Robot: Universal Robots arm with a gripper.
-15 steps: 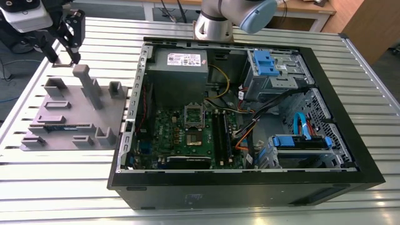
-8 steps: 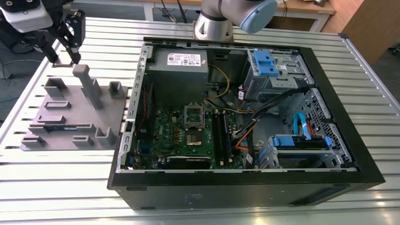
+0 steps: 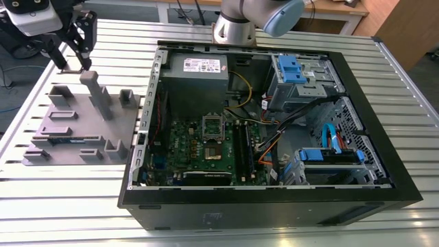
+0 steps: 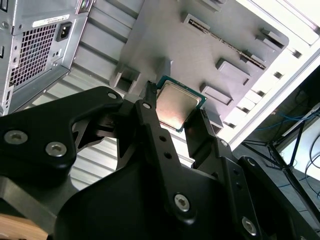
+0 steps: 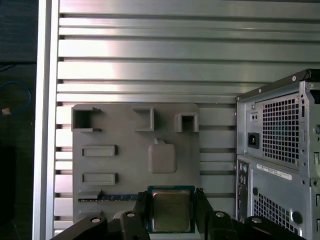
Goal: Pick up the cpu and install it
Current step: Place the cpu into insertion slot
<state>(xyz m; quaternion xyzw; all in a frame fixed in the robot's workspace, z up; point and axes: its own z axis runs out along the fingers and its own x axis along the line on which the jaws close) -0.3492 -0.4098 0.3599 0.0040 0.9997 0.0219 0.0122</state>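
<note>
The cpu [image 5: 171, 211] is a small square chip with a shiny silver-grey top and a thin green rim. It sits between the two black fingers [image 5: 141, 210] of my gripper [image 5: 171, 200], which is shut on its opposite edges. The second wrist view shows the cpu [image 4: 176, 104] held clear above the grey fixture plate [image 4: 165, 35]. In the exterior view my gripper [image 3: 73, 66] hangs over the far end of the fixture plate [image 3: 75, 121], at the exterior view's left of the open computer case [image 3: 268, 206]. The motherboard socket [image 3: 214, 152] lies inside the case with its metal frame [image 3: 213, 125] raised.
A long dark memory stick [image 5: 120, 197] lies in a slot of the fixture plate, among raised grey blocks and a tall post [image 3: 96, 95]. Inside the case are the power supply [image 3: 199, 69], blue drive brackets [image 3: 291, 69] and loose cables [image 3: 274, 134]. Everything rests on a slatted metal table [image 3: 69, 206].
</note>
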